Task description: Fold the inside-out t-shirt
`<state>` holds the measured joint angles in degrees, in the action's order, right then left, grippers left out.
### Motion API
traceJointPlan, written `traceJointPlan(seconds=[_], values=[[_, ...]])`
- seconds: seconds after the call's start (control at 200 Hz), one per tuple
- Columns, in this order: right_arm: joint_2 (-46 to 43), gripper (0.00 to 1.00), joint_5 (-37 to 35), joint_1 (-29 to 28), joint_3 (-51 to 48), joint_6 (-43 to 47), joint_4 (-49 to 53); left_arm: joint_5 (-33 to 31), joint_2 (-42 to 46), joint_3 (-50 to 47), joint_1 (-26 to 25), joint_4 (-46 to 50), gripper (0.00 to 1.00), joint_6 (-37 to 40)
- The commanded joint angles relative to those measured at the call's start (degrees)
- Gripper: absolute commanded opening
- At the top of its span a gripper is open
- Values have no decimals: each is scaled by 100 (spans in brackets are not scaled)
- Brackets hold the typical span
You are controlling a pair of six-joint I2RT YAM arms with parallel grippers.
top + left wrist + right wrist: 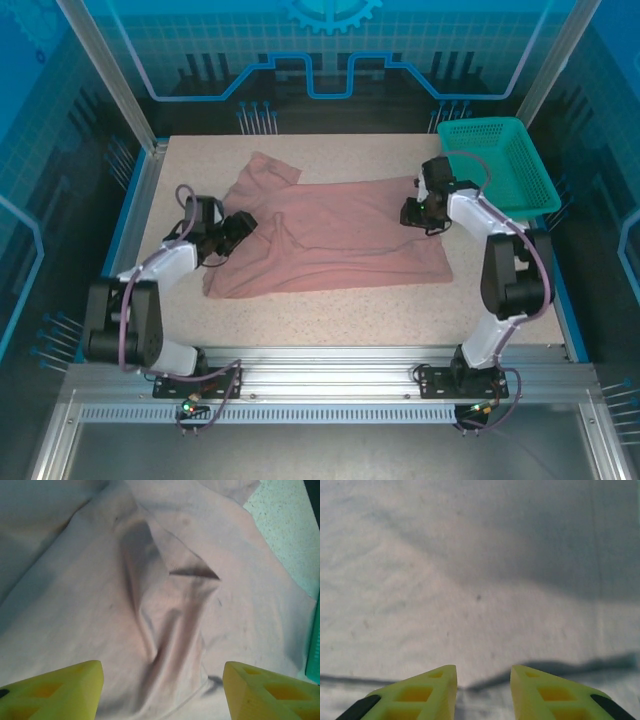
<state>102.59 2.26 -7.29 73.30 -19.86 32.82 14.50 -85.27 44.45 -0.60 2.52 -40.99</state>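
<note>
Tabletop (330, 310) is being covered across its middle by the inside-out t-shirt (340, 235), which is lying spread out and creased, one sleeve pointing far-left. Teal basket (497, 165) is being kept at the far right corner, just beside the cloth. The shirt's left edge is being overhung by the left gripper (240, 225), its jaws being held wide apart. The right gripper (408, 212) is being held low at the right edge, jaws narrowly apart; whether cloth is being pinched cannot be told.

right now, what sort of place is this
Probably a robot test cell or lab: aluminium frame posts, blue printed wall panels, and a speckled table holding a pink t-shirt and teal basket.
</note>
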Motion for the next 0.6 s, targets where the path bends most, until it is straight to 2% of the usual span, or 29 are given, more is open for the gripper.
traceJointPlan(seconds=[0.0,0.065,0.29,0.42,0.595], values=[[544,35,248,193,353,61,105,247,-706,492,-30,-356,65,159],[807,35,367,292,508,48,157,341,-1162,790,-28,-420,65,120],[1202,36,289,419,666,151,416,-171,-2048,1536,36,-171,65,415],[1221,35,-142,526,690,206,566,-214,-2276,1736,119,-59,65,467],[1293,35,-211,680,693,158,843,-212,-2298,1672,148,56,66,454]])
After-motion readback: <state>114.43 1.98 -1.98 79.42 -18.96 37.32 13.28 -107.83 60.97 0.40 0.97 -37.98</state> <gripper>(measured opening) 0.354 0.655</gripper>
